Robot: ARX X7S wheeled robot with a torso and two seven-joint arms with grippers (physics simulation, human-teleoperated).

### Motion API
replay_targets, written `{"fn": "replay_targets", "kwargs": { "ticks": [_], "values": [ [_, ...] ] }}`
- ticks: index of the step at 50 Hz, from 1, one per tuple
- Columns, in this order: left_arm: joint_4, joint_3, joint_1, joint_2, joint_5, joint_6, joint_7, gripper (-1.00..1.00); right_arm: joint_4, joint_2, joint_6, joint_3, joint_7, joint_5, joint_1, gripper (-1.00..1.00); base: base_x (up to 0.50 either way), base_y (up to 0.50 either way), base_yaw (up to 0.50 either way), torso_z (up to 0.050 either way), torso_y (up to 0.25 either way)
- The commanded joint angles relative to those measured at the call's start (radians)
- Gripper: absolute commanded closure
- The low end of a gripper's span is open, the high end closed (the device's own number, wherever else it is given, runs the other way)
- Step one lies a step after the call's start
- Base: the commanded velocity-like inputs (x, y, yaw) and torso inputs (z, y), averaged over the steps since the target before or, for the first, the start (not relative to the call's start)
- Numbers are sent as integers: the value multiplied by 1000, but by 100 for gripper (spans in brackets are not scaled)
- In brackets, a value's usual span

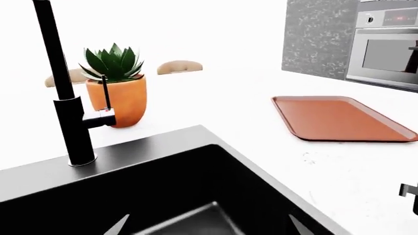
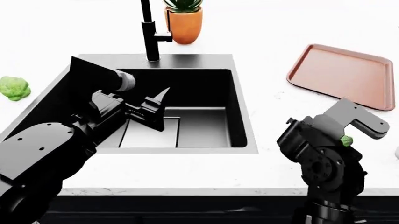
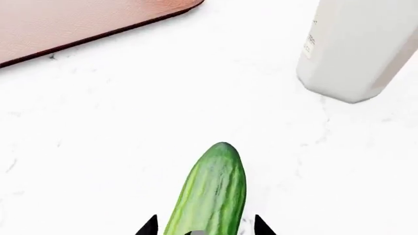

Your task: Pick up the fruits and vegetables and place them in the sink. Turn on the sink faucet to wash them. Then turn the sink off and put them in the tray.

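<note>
The left gripper [image 2: 149, 109] is hanging over the black sink [image 2: 240, 100], above the pale drain panel at the bottom of the basin. Its jaws are standing apart, and nothing is lying between them.

The right gripper [image 3: 205, 226] is sitting low over the white counter [image 2: 268, 158], near the front edge and to the right of the sink. In the right wrist view its two dark fingertips [image 3: 149, 226] are showing on either side of the cucumber [image 3: 210, 193], which is lying flat on the counter and pointing away from the camera. The jaws are straddling the cucumber's near end, but I cannot tell whether they are pressing on it or merely standing beside it. In the head view only a small green bit of the cucumber is peeking out behind the right wrist.

The broccoli [image 2: 14, 87] is resting on the counter at the far left, well apart from the sink's rim. The tray [image 2: 339, 74] is lying on the counter to the right of the sink and beyond the right arm, with nothing on it. The faucet [image 2: 149, 30] is standing upright on the sink's rear rim, its short side handle pointing toward the orange plant pot [image 2: 185, 25] just behind it. A pale upright container [image 3: 353, 49] is standing on the counter near the cucumber's far end.
</note>
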Motion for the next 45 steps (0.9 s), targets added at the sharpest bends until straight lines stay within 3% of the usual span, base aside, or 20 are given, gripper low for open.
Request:
{"fn": "replay_targets", "kwargs": {
  "ticks": [1, 5, 7, 11, 13, 16, 21, 27, 32, 35, 45],
  "values": [
    [31, -7, 18, -13, -10, -28, -27, -100, 141, 24, -60, -33, -161, 61, -15, 100, 0, 0, 0, 0, 0],
    [36, 3, 8, -13, -13, -50, -39, -100, -14, 75, 117, -152, -259, 143, 33, 100, 0, 0, 0, 0, 0],
    [38, 13, 1, -15, -13, -66, -45, -100, -138, 110, 137, -224, -411, 207, 67, 100, 0, 0, 0, 0, 0],
    [34, 23, -21, -12, -12, -83, -57, -100, -423, 226, 132, -388, -546, 182, 182, 100, 0, 0, 0, 0, 0],
    [29, 18, -39, -4, -13, -97, -72, -100, -493, 218, 182, -329, -516, 261, 213, 100, 0, 0, 0, 0, 0],
    [40, -7, -74, -1, -29, -147, -105, -100, -500, 189, 247, -188, -505, 454, 216, 100, 0, 0, 0, 0, 0],
    [67, -106, -175, -4, -85, -311, -188, -100, -557, 293, 217, -259, -678, 420, 282, 100, 0, 0, 0, 0, 0],
    [61, -219, -308, -19, -134, -481, -287, -100, -442, 374, 156, -263, -876, 399, 342, 100, 0, 0, 0, 0, 0],
    [7, -313, -348, -90, -269, -486, -470, -100, -373, 424, 178, -320, -972, 377, 423, 100, 0, 0, 0, 0, 0],
    [-18, -361, -358, -117, -322, -482, -545, -100, -453, 468, 205, -402, -992, 338, 449, 100, 0, 0, 0, 0, 0],
    [-20, -348, -346, -156, -374, -448, -582, -100, -509, 526, 239, -469, -1055, 334, 507, 100, 14, 489, 0, 0, 0]
  ]
}}
